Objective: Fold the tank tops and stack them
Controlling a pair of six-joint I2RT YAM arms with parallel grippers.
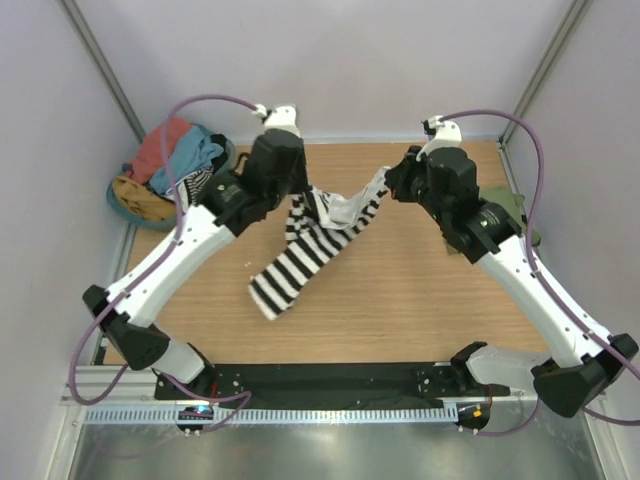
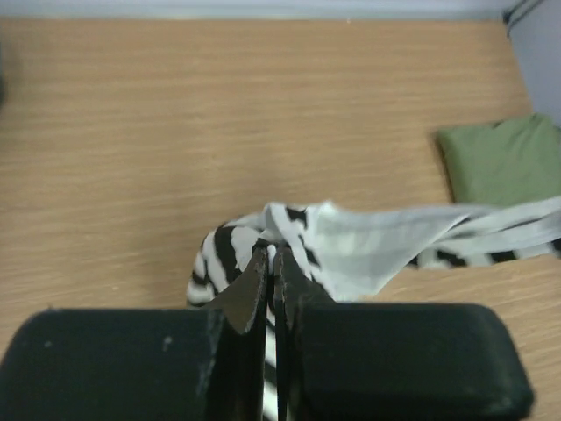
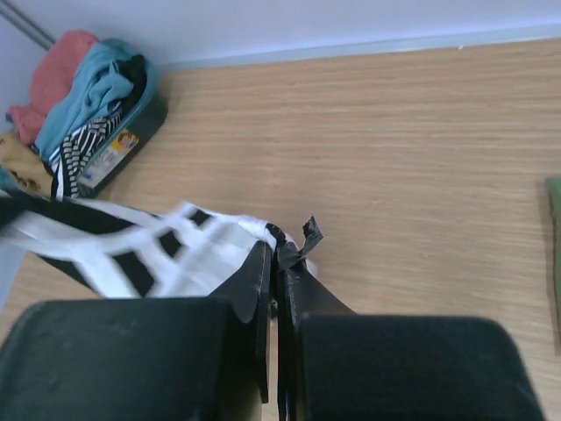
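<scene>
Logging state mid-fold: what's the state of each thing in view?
left gripper: shut on striped tank top
right gripper: shut on striped tank top
striped tank top: unfolded, stretched between both grippers, tail on table
olive green tank top: folded, lying flat
laundry basket: heaped full

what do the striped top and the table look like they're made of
The striped tank top: thin, soft matte cloth, perhaps a knit; it sags and crumples where held. The table: light brown wood or wood-look laminate, smooth; fine grain lines show, which one is unclear.
</scene>
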